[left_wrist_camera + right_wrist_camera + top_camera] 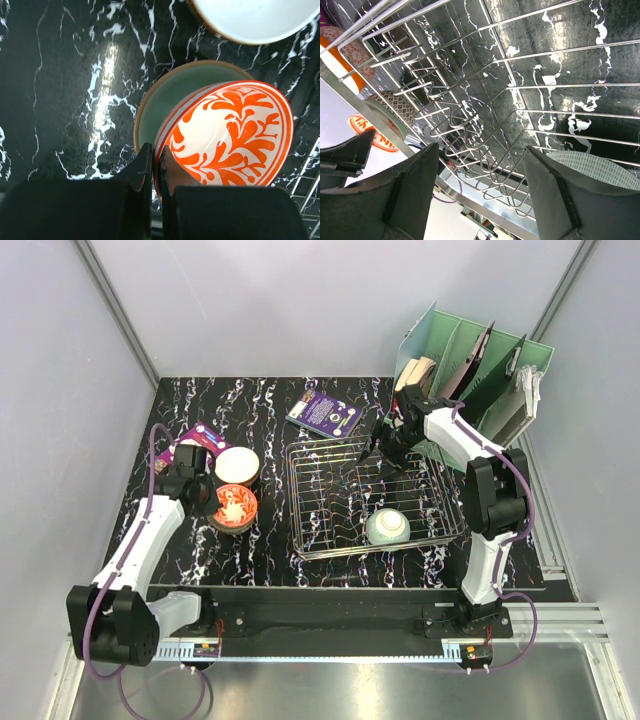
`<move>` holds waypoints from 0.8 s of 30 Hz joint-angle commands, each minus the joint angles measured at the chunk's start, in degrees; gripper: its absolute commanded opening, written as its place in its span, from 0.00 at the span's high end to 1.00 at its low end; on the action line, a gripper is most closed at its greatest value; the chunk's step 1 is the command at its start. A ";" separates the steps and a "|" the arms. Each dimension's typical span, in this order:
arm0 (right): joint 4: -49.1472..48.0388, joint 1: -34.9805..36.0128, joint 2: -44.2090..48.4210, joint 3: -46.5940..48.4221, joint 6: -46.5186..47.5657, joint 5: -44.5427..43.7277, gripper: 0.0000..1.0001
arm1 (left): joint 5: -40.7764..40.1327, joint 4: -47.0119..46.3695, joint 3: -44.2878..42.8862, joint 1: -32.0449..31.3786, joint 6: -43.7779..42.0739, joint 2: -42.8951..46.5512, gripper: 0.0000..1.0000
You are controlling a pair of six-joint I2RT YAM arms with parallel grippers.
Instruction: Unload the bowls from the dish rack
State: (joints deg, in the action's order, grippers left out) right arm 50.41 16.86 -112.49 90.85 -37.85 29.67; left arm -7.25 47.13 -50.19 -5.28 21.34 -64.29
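Note:
The chrome wire dish rack [330, 465] stands mid-table. One pale patterned bowl [387, 527] sits at the middle of its near side and also shows in the right wrist view [600, 167]. My right gripper [384, 448] hovers open and empty over the rack's far edge, with the rack's wires [485, 115] between its jaws [480, 150]. My left gripper [203, 494] is shut on the rim of the red floral bowl [236, 506], left of the rack. In the left wrist view [156, 150] that bowl [230, 135] tilts over a celadon green bowl [162, 97]. A cream bowl [237, 466] sits just behind.
A mint-green file organiser [480, 370] stands at the back right, close to my right arm. A purple booklet [325, 413] lies behind the rack. Another purple item [200, 435] lies behind my left gripper. Grey walls enclose the table.

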 commanded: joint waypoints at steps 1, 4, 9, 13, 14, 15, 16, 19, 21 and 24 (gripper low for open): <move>-0.23 0.10 1.04 2.23 -0.04 1.53 0.24 | 1.27 -2.31 0.62 0.36 3.61 0.31 1.00; -0.23 0.10 0.60 2.32 0.14 1.62 0.24 | 0.92 -2.31 1.24 0.36 4.23 0.57 1.00; -0.14 0.10 0.08 2.58 0.32 1.71 0.24 | -0.22 -1.87 2.12 0.36 5.55 1.62 0.87; 0.03 0.10 -0.28 3.11 0.40 1.53 0.24 | -1.37 -1.52 2.38 0.36 6.69 2.06 0.61; -0.05 0.10 -0.36 3.28 0.40 1.53 0.23 | -1.54 -1.52 2.38 0.36 6.78 2.07 0.57; 0.04 0.10 -0.45 3.37 0.49 1.53 0.23 | -1.98 -1.52 2.38 0.36 7.13 2.24 0.55; 0.21 0.01 -0.45 3.37 0.49 1.44 0.23 | -2.33 -1.17 2.12 0.36 7.31 2.59 0.53; 0.30 0.10 -0.54 3.37 0.58 1.36 0.24 | -3.47 -0.56 1.07 0.27 7.92 4.34 0.53; 0.39 0.10 -0.63 3.46 0.49 1.35 0.24 | -4.53 -0.47 0.45 0.27 8.19 5.58 0.51; 0.47 0.10 -0.45 3.72 0.49 1.36 0.23 | -5.76 -0.03 -1.30 0.27 8.01 6.72 0.49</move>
State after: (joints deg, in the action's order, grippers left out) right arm 50.46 16.86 -112.60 92.05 -37.78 29.69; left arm -9.82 47.33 -47.97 -5.13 28.58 -60.20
